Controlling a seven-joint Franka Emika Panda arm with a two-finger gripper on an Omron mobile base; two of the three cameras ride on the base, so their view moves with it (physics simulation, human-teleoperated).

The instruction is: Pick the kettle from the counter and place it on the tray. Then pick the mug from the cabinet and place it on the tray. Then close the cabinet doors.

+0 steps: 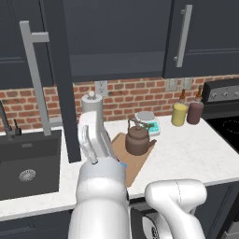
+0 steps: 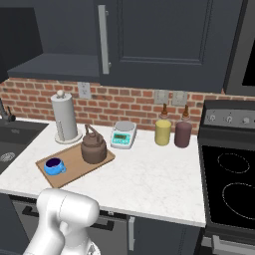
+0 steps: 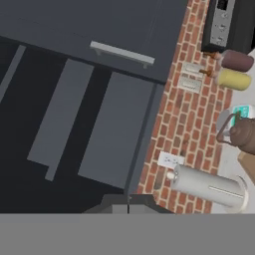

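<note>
Both base views are looking forward and down from behind the arm, left and right, sharing the counter (image 1: 186, 154), tray (image 2: 74, 167) and kettle (image 2: 93, 147) at middling range, while the hand view, rolled sideways, is facing the brick wall (image 3: 184, 119) and cabinet doors (image 3: 99, 114) closely.

1 kettle (image 2: 93, 147), 1 mug (image 2: 54, 165), 2 canisters (image 2: 163, 131)
</note>
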